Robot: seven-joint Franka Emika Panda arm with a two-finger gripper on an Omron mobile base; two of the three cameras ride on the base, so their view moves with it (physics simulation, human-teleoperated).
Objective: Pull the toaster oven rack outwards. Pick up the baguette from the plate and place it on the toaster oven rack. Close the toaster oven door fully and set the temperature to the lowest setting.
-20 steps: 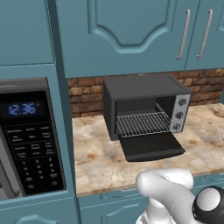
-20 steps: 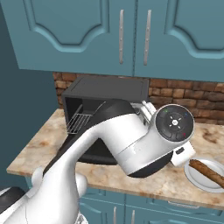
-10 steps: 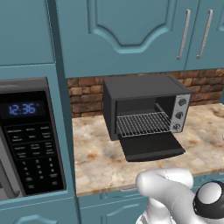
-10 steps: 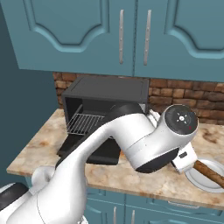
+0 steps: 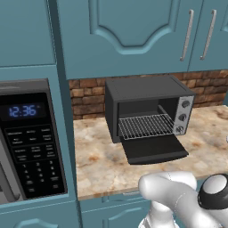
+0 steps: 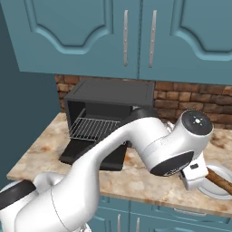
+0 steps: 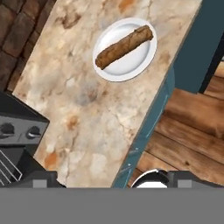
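Observation:
The dark grey toaster oven [image 5: 149,95] stands on the counter with its door [image 5: 153,150] folded down flat. The silver wire rack [image 5: 145,126] lies level inside, reaching the front opening. In the hand view the golden-brown baguette [image 7: 124,46] lies diagonally on a white plate [image 7: 144,61], well ahead of my gripper [image 7: 116,183]. The gripper is open, its fingertips [image 7: 43,179] wide apart with nothing between them. In the right base view my wrist is just short of the plate [image 6: 213,192] and hides only the near end of the baguette [image 6: 222,183].
A black microwave [image 5: 31,142] with blue clock digits is built in at the left. The oven's knob panel [image 5: 182,116] faces front; its knobs [image 7: 33,131] show at the far left of the hand view. Teal cabinets hang above; wooden floor lies beyond the edge.
My arm has swung right, carrying the wrist towards the plate. The gripper has stayed open. The oven, its door and rack have not moved.

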